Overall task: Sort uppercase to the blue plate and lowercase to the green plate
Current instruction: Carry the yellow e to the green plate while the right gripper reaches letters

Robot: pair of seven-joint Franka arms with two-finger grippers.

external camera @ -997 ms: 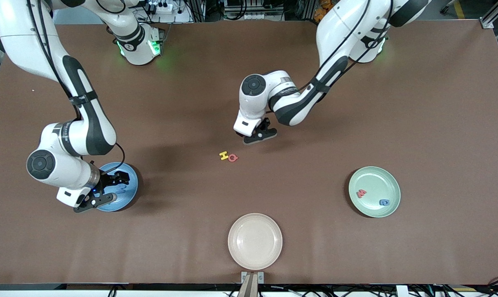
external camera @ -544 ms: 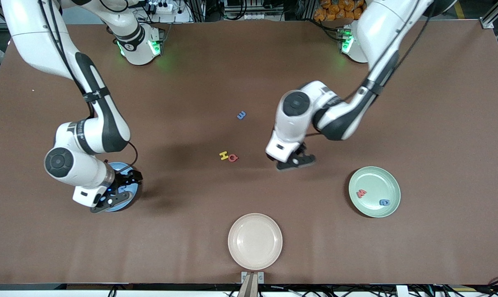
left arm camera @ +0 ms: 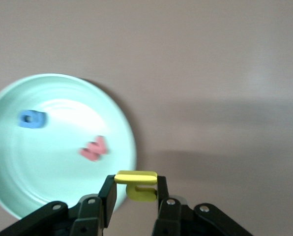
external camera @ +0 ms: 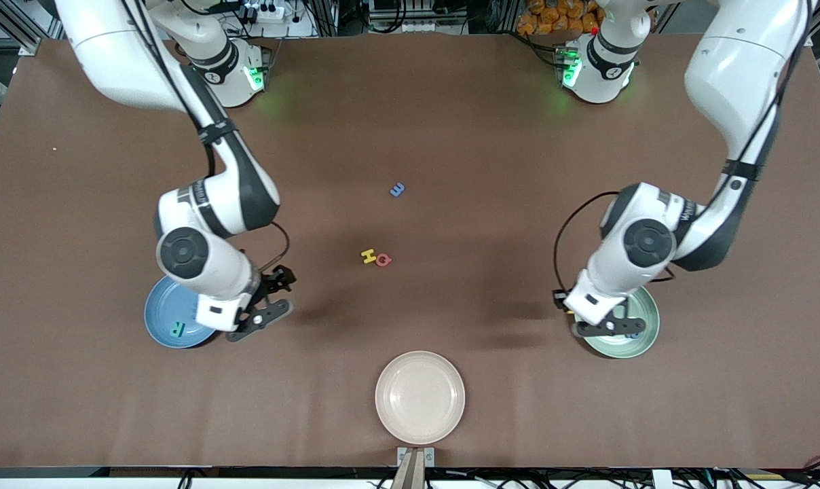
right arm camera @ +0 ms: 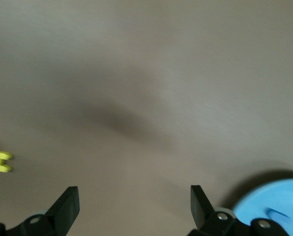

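**Left hand over the green plate with a yellow letter, right hand empty by the blue one**

Biggest thing first: the brown bench (external camera: 451,122) carries three plates. The cream plate (external camera: 419,397) sits at 6 o'clock, nearest the front camera. The blue plate (external camera: 169,324) is out around 8 o'clock toward the right arm's end, with the teal R (external camera: 176,331) lying in it. The green plate (external camera: 637,336) is around 4 o'clock toward the left arm's end; the left wrist view shows a red w (left arm camera: 94,148) and a blue letter (left arm camera: 32,119) resting in it, apart from each other.

The left hand (left arm camera: 135,189) hangs over the rim of the green plate, clenched on a yellow lowercase letter (left arm camera: 136,184) pinched between its fingers. The right hand (external camera: 269,299) is over bare bench just beside the blue plate, fingers spread wide, nothing in them.

Near the bench's centre, the yellow H (external camera: 368,256) and red Q (external camera: 383,259) touch side by side. Another blue letter (external camera: 397,189) lies by itself at about 12 o'clock from them, farther from the front camera.
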